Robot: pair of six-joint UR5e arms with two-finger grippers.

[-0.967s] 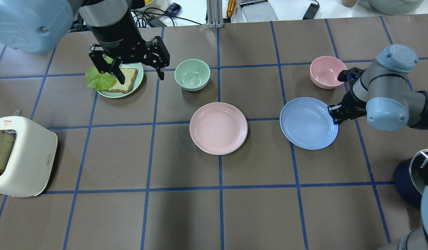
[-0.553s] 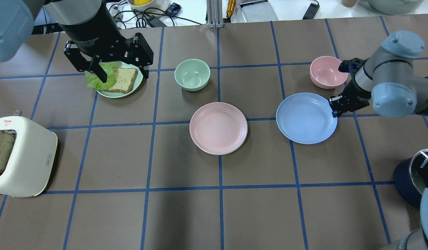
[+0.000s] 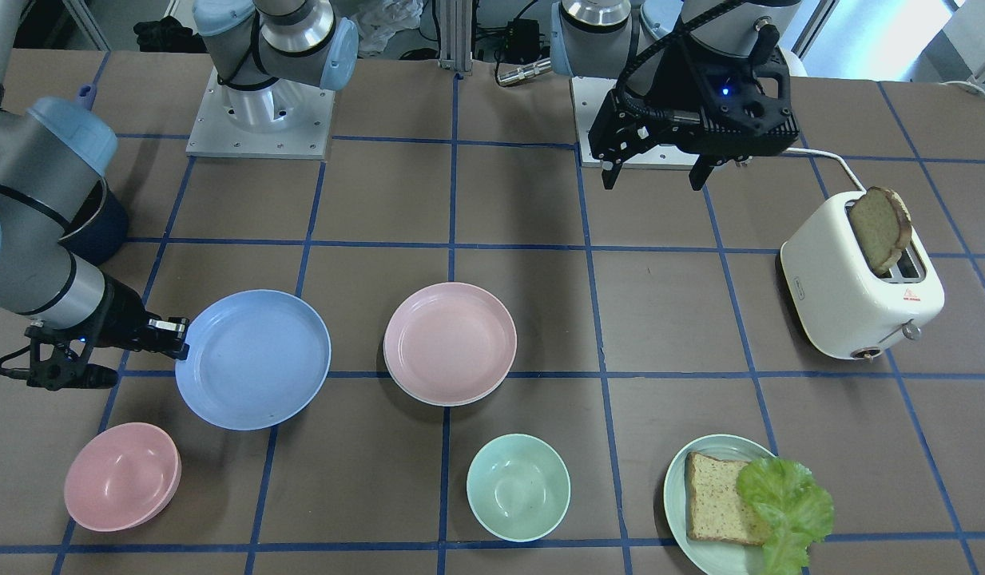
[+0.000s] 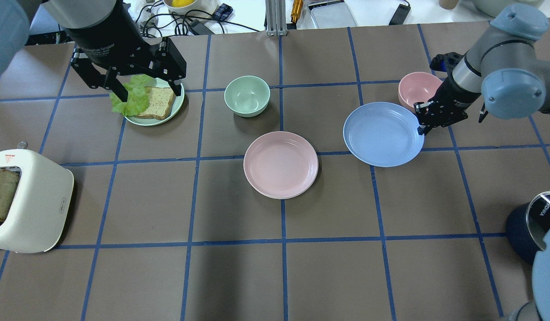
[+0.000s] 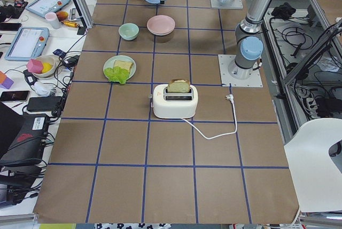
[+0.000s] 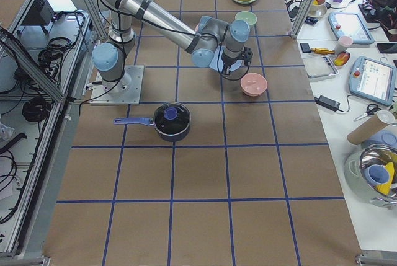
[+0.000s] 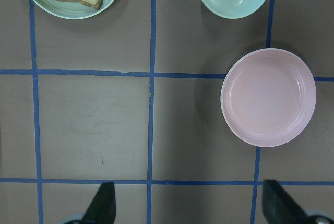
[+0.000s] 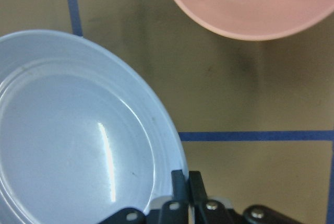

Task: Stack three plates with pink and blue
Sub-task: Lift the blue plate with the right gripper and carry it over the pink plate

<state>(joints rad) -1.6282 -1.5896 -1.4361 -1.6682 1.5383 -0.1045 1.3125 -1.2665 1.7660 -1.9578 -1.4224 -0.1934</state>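
- While hanging off the counter [image 4: 167, 200], seemingly lifted: blue plate [image 4: 382, 133], just beside pink bowl [image 4: 413, 87], near pink plate. Likely light, stiff, slick matte plastic; thin rim the only hold.
- Pink plate [image 4: 280, 165]: flat at counter centre, unheld; pale edge beneath, possibly cream plate [image 3: 448, 402].
- Left gripper [image 3: 652, 177]: jaws spread, empty, high up.
- Right gripper [image 4: 421, 119]: jaws clenched on blue plate's rim; one-edge pinch, could sag or slip.

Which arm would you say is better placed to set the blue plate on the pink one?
Right: the right claw is shut on the rim of the blue plate, beside the pink plate, while the left claw hangs open and empty.
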